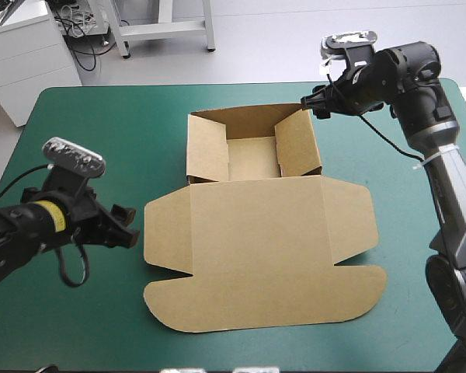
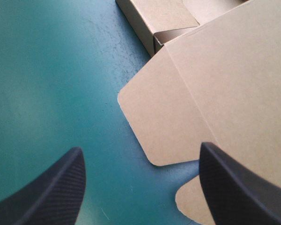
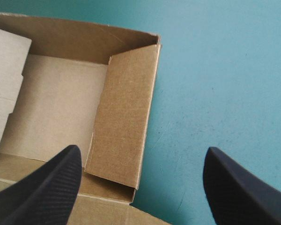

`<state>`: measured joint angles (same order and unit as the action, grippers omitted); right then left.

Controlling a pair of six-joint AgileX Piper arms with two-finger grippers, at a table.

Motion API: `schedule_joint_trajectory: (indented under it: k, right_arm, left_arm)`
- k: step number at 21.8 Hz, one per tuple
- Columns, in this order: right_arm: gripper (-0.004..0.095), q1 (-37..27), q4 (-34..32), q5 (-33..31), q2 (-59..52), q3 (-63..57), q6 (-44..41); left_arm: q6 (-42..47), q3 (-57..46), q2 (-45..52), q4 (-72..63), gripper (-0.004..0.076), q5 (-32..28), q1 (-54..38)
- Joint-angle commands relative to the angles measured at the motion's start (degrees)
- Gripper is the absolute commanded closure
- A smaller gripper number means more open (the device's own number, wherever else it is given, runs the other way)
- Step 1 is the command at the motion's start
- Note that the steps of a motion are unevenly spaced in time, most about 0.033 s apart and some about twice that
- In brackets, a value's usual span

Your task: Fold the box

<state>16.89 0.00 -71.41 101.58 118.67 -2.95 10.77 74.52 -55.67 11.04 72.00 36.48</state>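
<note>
Box [image 1: 256,233] is sitting mid-table on the teal-green cover [image 1: 85,116], tray end toward the far edge, lid end toward the robot. The tray [image 1: 252,159] is standing with its walls raised but its side flaps not yet tucked down. The lid [image 1: 264,264] is lying flat and open, its rounded flaps spread on the cover.

Left gripper [image 2: 140,149] is hovering well up beside the lid's left flap [image 2: 164,122], fingers spread wide, gripping nothing. The flap's rounded corner is lying just ahead of it, between the lines of its two fingers. This reads as holding off from that flap, the nearest loose edge on that side.

Right gripper [image 3: 143,149] is hanging by the tray's far right corner, also wide open and empty. The right wall [image 3: 124,112] is lying ahead of one finger and bare cover ahead of the other, so the jaws are straddling the wall's line from above. Judging by that, it is placed either to press the tuck home or to steady the tray.

Neither arm is touching board, as far as the views show. Tray is looking unfinished; lid and flaps are looking like the work left.
</note>
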Motion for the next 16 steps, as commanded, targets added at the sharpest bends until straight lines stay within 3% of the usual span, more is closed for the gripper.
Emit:
schedule_joint_trajectory:
  k: [1,8,16]
  right_arm:
    - [0.0231,-0.2,0.6,-0.2,0.6,0.6,0.1]
    - [0.0232,-0.2,2.0,-0.1,11.2,0.6,-0.4]
    - [0.0271,-0.2,4.7,0.2,17.4,0.6,-0.5]
  left_arm:
    - [-0.5,-2.4,6.2,-0.1,0.0237,-2.6,0.3]
    - [-7.8,-17.7,18.2,-1.1,0.0237,-6.1,0.3]
    - [-4.7,-28.9,25.8,-1.4,0.0237,-7.3,0.3]
